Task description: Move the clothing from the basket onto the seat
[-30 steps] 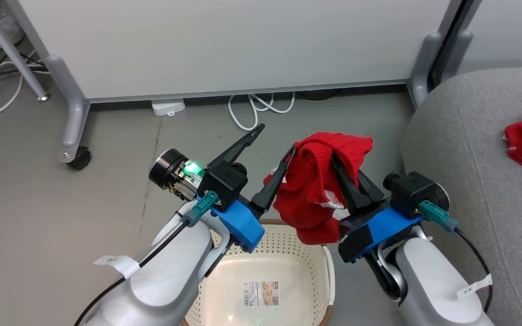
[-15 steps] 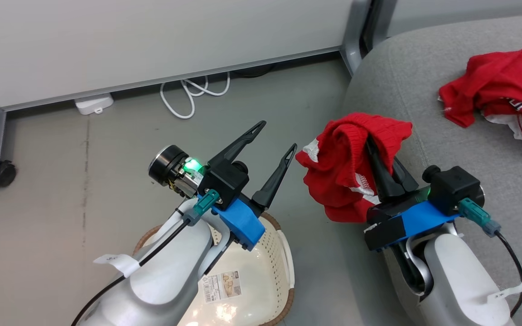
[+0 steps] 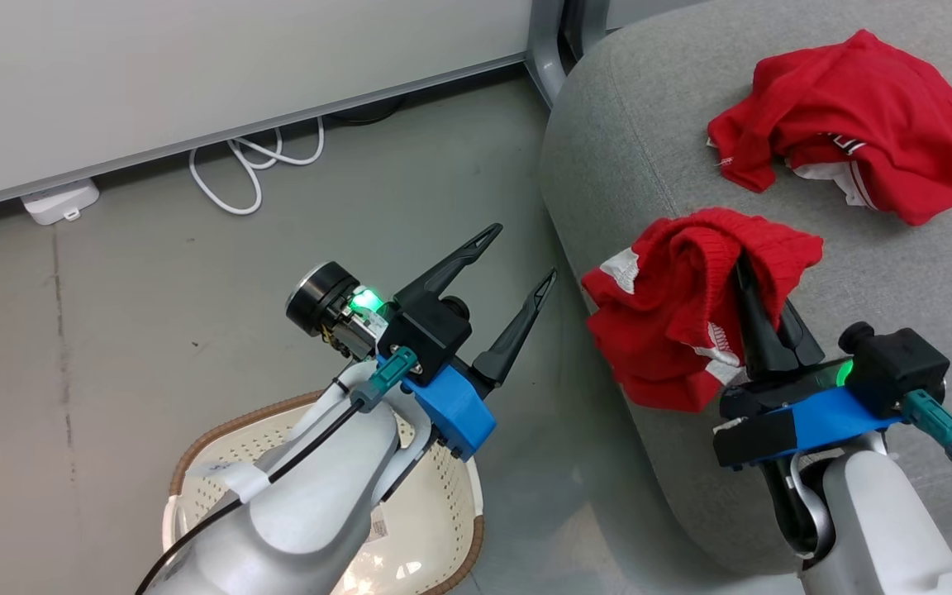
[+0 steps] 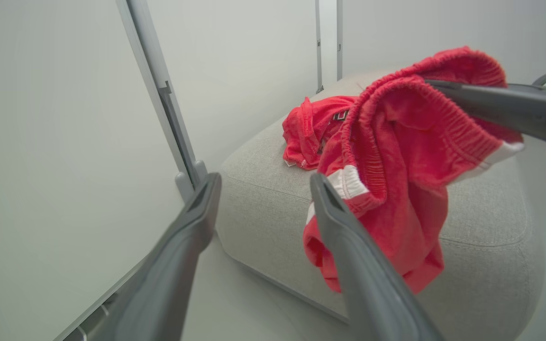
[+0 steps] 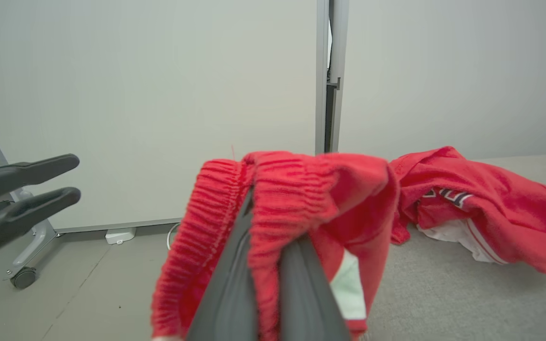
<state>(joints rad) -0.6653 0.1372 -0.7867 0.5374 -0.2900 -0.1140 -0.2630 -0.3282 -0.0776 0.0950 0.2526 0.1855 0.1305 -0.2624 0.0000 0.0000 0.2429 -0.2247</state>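
Note:
A red garment of the clothing (image 3: 674,322) hangs from my right gripper (image 3: 744,268), which is shut on its ribbed waistband, above the front left edge of the grey seat (image 3: 633,149). In the right wrist view the fabric (image 5: 296,199) drapes over both fingers. A second red garment (image 3: 856,124) lies crumpled on the seat further back. My left gripper (image 3: 521,252) stands open with nothing in it, over the floor left of the seat. The cream basket (image 3: 203,446) sits at the bottom left, partly hidden under my left forearm.
A white panel wall (image 3: 195,74) on grey legs runs along the back. White cables (image 3: 253,161) and a white power block (image 3: 59,202) lie on the grey floor beneath it. Bare floor lies between basket and seat.
The view has swung right, so the seat and the lying garment now fill more of it. My right gripper carried the held garment from above the basket to over the seat's edge. The left gripper stayed open.

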